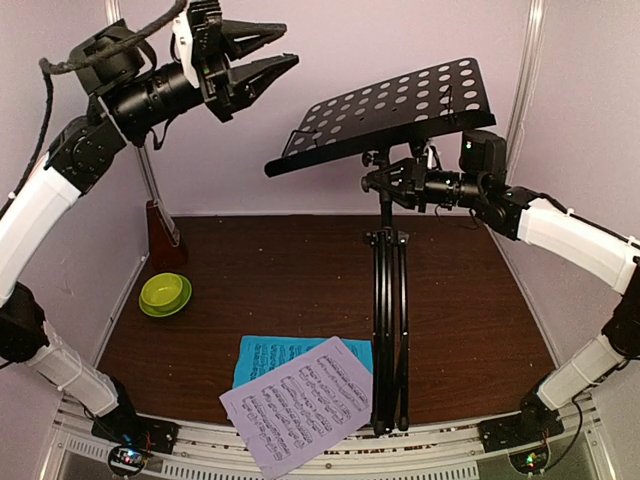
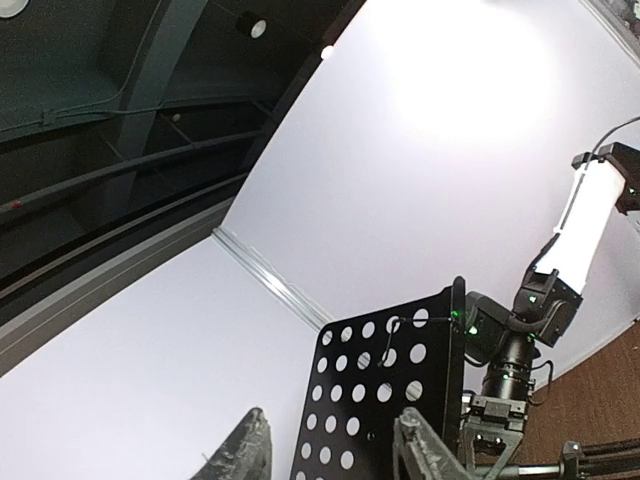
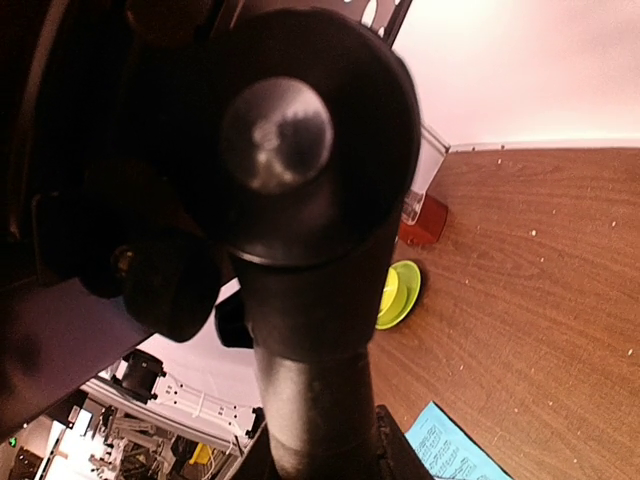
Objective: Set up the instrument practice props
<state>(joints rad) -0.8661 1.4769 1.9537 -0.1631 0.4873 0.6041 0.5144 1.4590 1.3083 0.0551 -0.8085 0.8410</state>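
Left jaws: spread, tips well apart in free air, gripping nothing. The left arm holds them high at the back left, well above the tabletop, pointing toward the music stand. (Left wrist view: both tips at the bottom edge, the stand's holed plate beyond them, not touching.)

Surroundings:
- The stand is upright on its tripod, right of middle. The legs show as a narrow black bundle with the feet at the near edge. The plate is tilted, its right side higher.
- White sheet lies flat at the front, its near corner hanging over the metal rail. It covers the lower right part of the cyan sheet, which also lies flat on the tabletop.
- The white sheet's right edge is just beside the tripod feet; I cannot tell whether they touch.
- Metronome stands upright in the back left corner by the wall, below the left arm.
- Green bowl sits just in front of the metronome, apart from it.

In the way: the plate overhangs the right jaws, and the tripod column stands between the right arm and the sheets.

Right jaws: the right arm reaches in level from the right, and the jaws are at the stand's neck just under the plate, among the knobs. They are black on black from above. (The right wrist view is filled by the blurred column and a metal-capped knob.) They pinch the neck.
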